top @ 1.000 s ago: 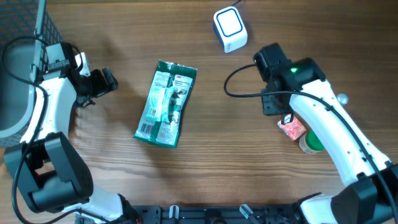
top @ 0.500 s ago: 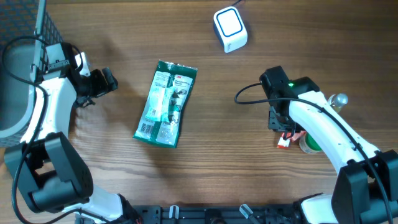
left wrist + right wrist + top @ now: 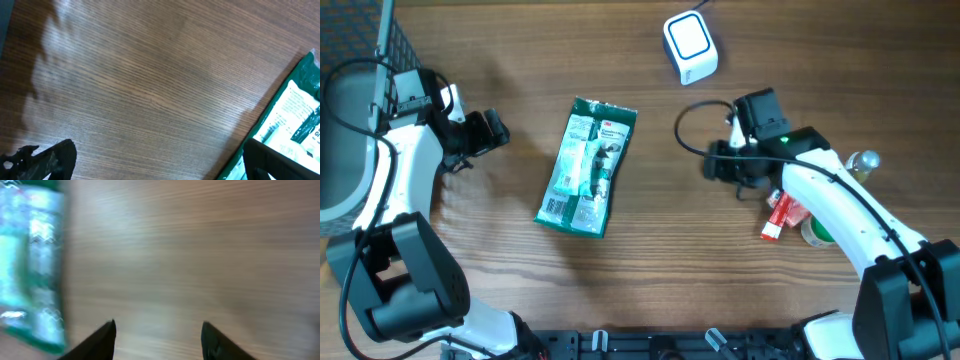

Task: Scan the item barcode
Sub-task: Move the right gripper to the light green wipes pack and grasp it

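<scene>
Scan not yet done. The flat green plastic packet lies well below-left of the white cube scanner — unheld. My right gripper, below the scanner, stands parted, empty; my left gripper, far left of it, likewise. Remaining: grasp, present barcode.

Packet lying mid-table, scanner sitting behind it rightward, small tube resting against roll far right.

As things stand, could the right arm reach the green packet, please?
Probably yes: the right gripper points toward the green packet with its jaws apart and empty, and only bare table lies between them.
</scene>
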You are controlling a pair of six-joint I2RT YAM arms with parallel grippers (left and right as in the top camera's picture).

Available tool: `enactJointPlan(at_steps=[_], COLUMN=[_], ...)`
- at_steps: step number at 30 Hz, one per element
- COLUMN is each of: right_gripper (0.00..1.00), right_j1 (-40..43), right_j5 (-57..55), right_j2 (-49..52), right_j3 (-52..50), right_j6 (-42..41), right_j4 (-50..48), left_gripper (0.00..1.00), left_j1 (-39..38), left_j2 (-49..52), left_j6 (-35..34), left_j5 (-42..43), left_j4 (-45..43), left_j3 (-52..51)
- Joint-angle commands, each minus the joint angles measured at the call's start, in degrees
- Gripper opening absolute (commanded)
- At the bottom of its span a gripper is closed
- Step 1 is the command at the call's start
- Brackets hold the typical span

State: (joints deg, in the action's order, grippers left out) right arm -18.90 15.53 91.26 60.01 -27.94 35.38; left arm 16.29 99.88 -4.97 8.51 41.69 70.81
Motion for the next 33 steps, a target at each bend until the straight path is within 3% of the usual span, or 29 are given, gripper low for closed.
enactJointPlan(at_steps=[1,5,11,16,23,31,33], right_gripper=[0.55,0.54,0.61,0.56,0.54,0.54,0.49], right_j1=[-5.3,-13.8,-29.3,-30.3,-30.2,-30.2,-30.2], right_j5=[9.8,4.9,-13.4,-16.4,-23.5,-19.7,-19.4], right_j2=[0.5,3.1,13.9,17.1,17.6,23.8,24.4], right_j3=[-1.1,-2.1,-2.1,-2.1,-2.1,-2.1,-2.1], right_j6=[-6.4,-13.0,-13.8,-11.0,-11.2,-11.5,-13.1], right_j4=[-9.4,-22.3,-40.6,-48.8,-52.1,-58.7,-58.7], left_gripper=[1.00,1.00,1.00,1.00,1.00,1.00,1.00], left_j1=[0.5,0.5,0.5,0.5,0.5,0.5,0.5], left_j2=[0.4,0.4,0.4,0.4,0.4,0.4,0.4], left_j6=[0.5,0.5,0.5,0.5,0.5,0.5,0.5], left_j5=[0.4,0.4,0.4,0.4,0.4,0.4,0.4], left_j4=[0.1,0.1,0.1,0.1,0.1,0.1,0.1], left_j3=[-0.4,-0.4,-0.4,-0.4,-0.4,-0.4,-0.4])
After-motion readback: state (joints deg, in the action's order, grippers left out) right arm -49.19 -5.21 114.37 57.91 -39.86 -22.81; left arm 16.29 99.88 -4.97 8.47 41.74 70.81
